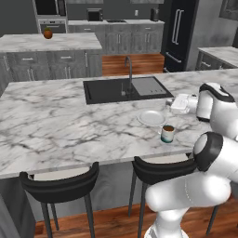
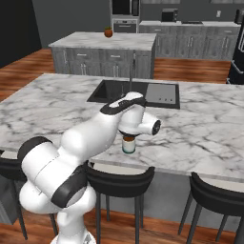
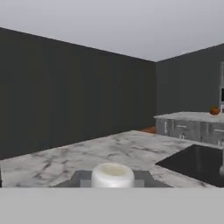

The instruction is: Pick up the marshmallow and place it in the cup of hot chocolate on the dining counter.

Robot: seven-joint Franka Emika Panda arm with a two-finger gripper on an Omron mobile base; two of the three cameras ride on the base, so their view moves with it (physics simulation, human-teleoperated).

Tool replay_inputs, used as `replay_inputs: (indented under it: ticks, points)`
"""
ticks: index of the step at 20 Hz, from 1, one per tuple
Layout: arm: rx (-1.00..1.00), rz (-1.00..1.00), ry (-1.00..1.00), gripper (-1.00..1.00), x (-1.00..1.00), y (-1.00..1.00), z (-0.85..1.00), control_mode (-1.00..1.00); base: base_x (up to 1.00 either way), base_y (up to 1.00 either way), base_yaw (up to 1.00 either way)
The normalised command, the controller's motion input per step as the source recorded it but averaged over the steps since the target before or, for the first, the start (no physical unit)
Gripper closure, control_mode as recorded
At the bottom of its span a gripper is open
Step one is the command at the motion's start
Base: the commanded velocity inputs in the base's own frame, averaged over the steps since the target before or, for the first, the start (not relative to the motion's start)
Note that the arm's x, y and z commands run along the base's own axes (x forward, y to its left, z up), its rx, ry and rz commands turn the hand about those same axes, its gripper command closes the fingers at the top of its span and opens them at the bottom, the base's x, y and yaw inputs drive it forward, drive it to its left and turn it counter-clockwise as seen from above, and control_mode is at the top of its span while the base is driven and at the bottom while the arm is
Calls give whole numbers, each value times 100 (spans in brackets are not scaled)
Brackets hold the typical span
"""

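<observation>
- The two-finger gripper [image 3: 113,180] is pinched on a small white, drum-shaped marshmallow [image 3: 112,174]; in the hand view the marshmallow sits between the two dark finger tips, which press its sides.
- The hand view looks out level across the counter, so the hand is judged to be turned sideways and not pointed down.
- In the left base view the white hand of the arm [image 1: 186,103] hangs over the far right part of the long white marble dining counter with grey veins [image 1: 56,125], just beyond the flat round white plate [image 1: 151,118].
- The small cylindrical cup of hot chocolate, white with a teal-blue band [image 1: 168,134], stands upright near the front edge of the counter, just beside the plate and nearer the robot than the hand. Brown liquid is visible at its top; no marshmallow is visible in it.
- In the right base view the cup [image 2: 128,144] shows just below the wrist.
- The black sink [image 1: 122,89] and dark curved tap [image 1: 128,69] lie behind the plate.
- Status, as judged: pick-up is complete. Remaining: bring the marshmallow above the cup mouth, then release it into the liquid.
</observation>
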Motion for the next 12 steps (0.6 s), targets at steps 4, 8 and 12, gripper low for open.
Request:
replay_inputs:
  ticks: [4,8,12]
  points:
    - [1,52,-35,100,-46,-50,0,-100,0,0,0]
    - [-3,40,-18,100,-41,-9,3,-100,0,0,0]
    - [-6,21,-9,100,-41,-1,4,-100,0,0,0]
